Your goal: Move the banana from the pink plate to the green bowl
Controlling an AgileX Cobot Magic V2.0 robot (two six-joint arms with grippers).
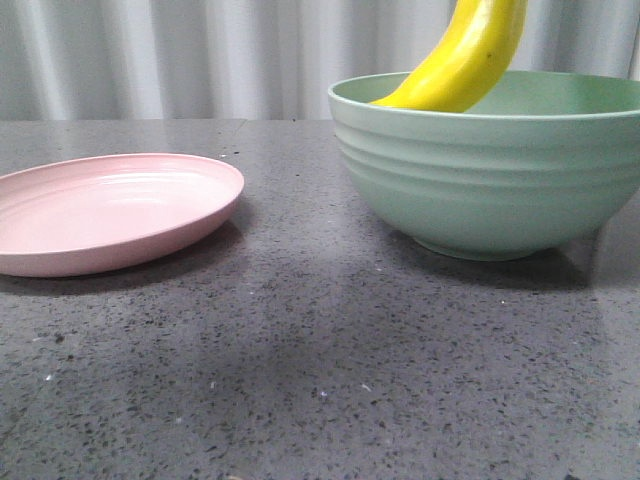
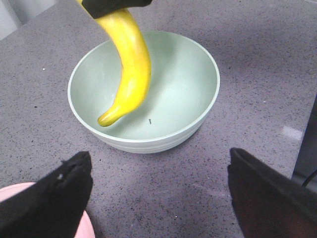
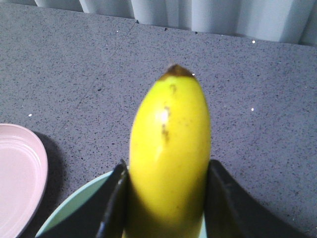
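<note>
Grey speckled counter w/ pale curtain behind, mid-frame in the front view. I've got the banana [image 1: 466, 60] clamped between my right gripper [image 3: 168, 198] fingers, pinched near one end. It hangs at upper right of the front view, lower end dipping past the rim into the green bowl [image 1: 490, 170]; from the left wrist view the tip looks to be just above the bowl's inner wall, can't tell if touching. Pink plate [image 1: 110, 210] sits bare at left, well apart from the bowl.

Step, as I judge it: carry is done, I'm at the lowering/release bit. Next move prob calls for easing down a little, then opening so it settles inside w/o bouncing over the rim.

My left gripper [image 2: 158, 198] hangs w/ fingers wide apart, holding nothing, near the bowl's side. Open counter between plate and bowl gives room to pull back, rim is the only edge to mind
</note>
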